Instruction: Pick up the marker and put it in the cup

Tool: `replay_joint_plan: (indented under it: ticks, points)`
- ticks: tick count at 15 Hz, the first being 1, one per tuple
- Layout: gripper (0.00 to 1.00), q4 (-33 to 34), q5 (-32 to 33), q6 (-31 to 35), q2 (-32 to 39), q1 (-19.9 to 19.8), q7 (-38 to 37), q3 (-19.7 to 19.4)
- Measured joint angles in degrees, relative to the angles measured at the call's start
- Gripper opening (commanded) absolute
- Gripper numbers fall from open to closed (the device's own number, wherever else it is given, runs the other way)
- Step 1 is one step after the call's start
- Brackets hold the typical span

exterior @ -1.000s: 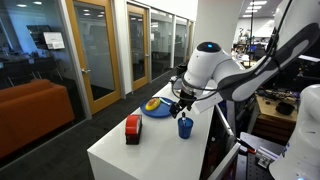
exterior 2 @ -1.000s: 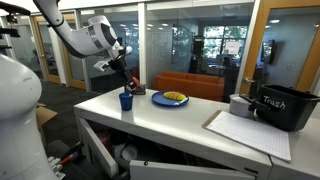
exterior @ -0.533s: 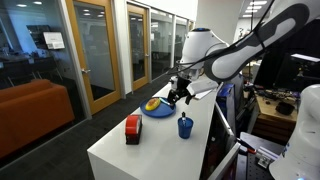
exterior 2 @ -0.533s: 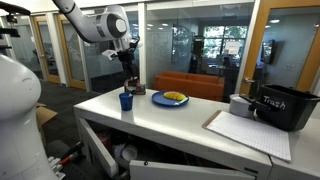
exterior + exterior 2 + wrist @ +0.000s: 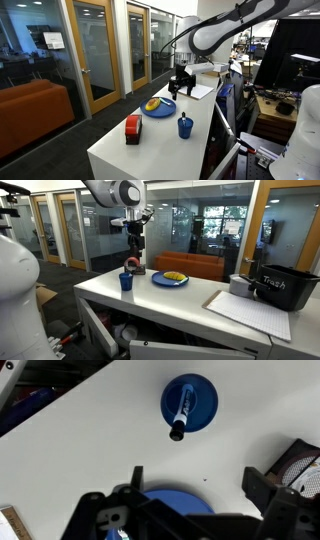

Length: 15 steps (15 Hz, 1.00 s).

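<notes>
The small blue cup [image 5: 185, 127] stands on the white table near its edge; it also shows in the other exterior view [image 5: 126, 281] and in the wrist view [image 5: 190, 403]. The dark marker [image 5: 180, 422] stands inside the cup and leans over its rim, its top just visible in an exterior view [image 5: 184, 117]. My gripper [image 5: 182, 84] hangs well above the table, beyond the cup and over the plate's side, and also shows in the other exterior view [image 5: 134, 250]. In the wrist view my gripper [image 5: 198, 485] is open and empty.
A round blue plate [image 5: 158, 111] with a yellow-and-red item lies next to the cup. A red-and-black tape dispenser [image 5: 133, 129] stands to the cup's side. A black container [image 5: 283, 288] and white paper sheets [image 5: 250, 312] lie at the table's far end.
My gripper has risen from just above the cup and moved away toward the plate. The marker stays in the cup.
</notes>
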State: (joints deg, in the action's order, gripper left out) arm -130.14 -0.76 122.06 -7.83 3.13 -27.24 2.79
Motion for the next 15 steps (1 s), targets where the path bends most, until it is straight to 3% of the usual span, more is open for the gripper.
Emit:
replay_joint_plan:
  ticks: [8, 15]
  points:
    - [1.0, 10.8, 0.3, -15.2, 5.7, -0.8, 10.5, -1.2]
    - [1.0, 14.6, 1.7, -19.5, 7.5, -0.8, 16.4, -1.5]
